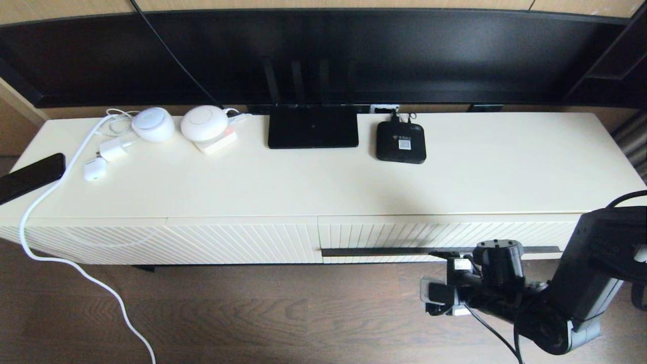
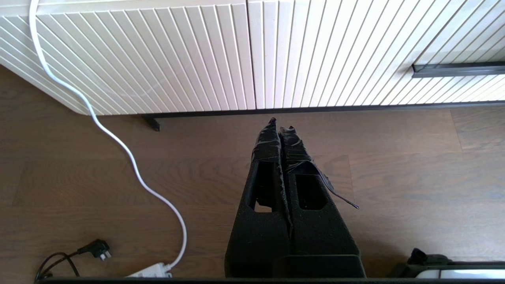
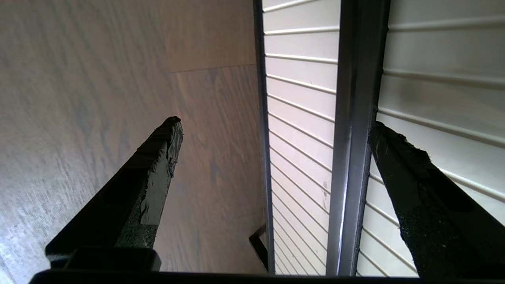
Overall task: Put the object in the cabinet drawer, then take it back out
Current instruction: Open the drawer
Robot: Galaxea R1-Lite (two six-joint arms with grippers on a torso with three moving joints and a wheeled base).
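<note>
Up in the head view, the right tool (image 1: 440, 253) sits low at the front of the cabinet, its tips at the long dark bar handle (image 1: 384, 251) of the cabinet drawer (image 1: 404, 233), which is shut. Beyond the tool, on the cream tabletop (image 1: 505, 167), a small rounded black box (image 1: 400, 142) with a white label lies beside a flat black router (image 1: 313, 133); farther off to the tool's left are two round white devices (image 1: 153, 124), white chargers (image 1: 112, 149), a dark phone (image 1: 30, 177) at the edge, and a white cable (image 1: 76, 263) trailing down to the wood floor. No organizer box shows in any view, so where the object is cannot be told. From the left wrist, the left tool (image 2: 281, 125) hangs over the floor (image 2: 414, 177) with its fingers pressed together, holding nothing; ahead of it stands the ribbed cream front, with the handle's end off to one side. From the right wrist, the right tool (image 3: 272, 124) is spread wide, and the handle (image 3: 353, 138) runs between its fingers, just beside one finger (image 3: 398, 157) and well apart from the other (image 3: 161, 146).
</note>
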